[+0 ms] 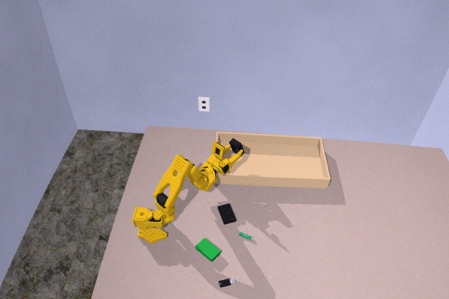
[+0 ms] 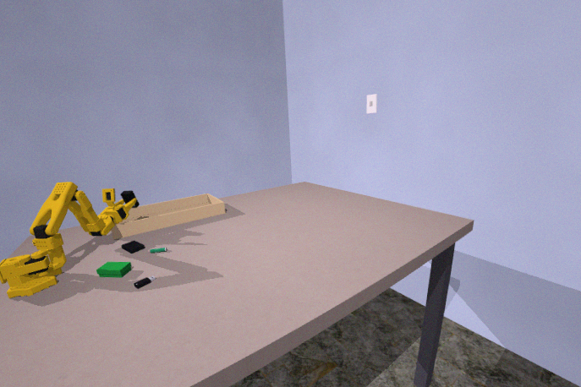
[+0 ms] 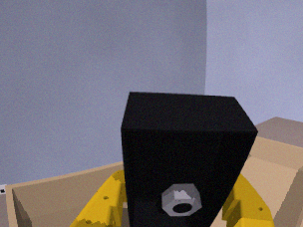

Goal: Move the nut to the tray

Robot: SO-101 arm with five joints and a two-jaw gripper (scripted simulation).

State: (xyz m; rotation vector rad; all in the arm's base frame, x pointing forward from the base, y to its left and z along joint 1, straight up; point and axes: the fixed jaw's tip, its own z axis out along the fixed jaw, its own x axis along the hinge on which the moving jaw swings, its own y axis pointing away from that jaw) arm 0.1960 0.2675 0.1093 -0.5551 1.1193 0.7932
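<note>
My gripper point(image 1: 235, 151) point(image 2: 128, 203) is shut on the black box's base point(image 1: 235, 144) point(image 2: 128, 197) point(image 3: 184, 149), its fingers on two opposite sides. The base is tilted and held up over the left end of the wooden tray point(image 1: 274, 182) point(image 2: 177, 222) point(image 3: 65, 195). The steel nut point(image 3: 168, 201) shows in the wrist view, against the side of the base that faces that camera, between the fingers. The black lid point(image 1: 227, 213) point(image 2: 133, 247) lies flat on the table in front of the tray, off the base. I cannot tell which way up it lies.
A closed green box point(image 1: 208, 249) point(image 2: 113, 269) lies nearer the arm's foot. A green cylinder point(image 1: 246, 236) point(image 2: 157, 249) lies close to the black lid. A black USB stick point(image 1: 226, 283) point(image 2: 144, 282) lies beyond the green box. A wall stands behind the tray.
</note>
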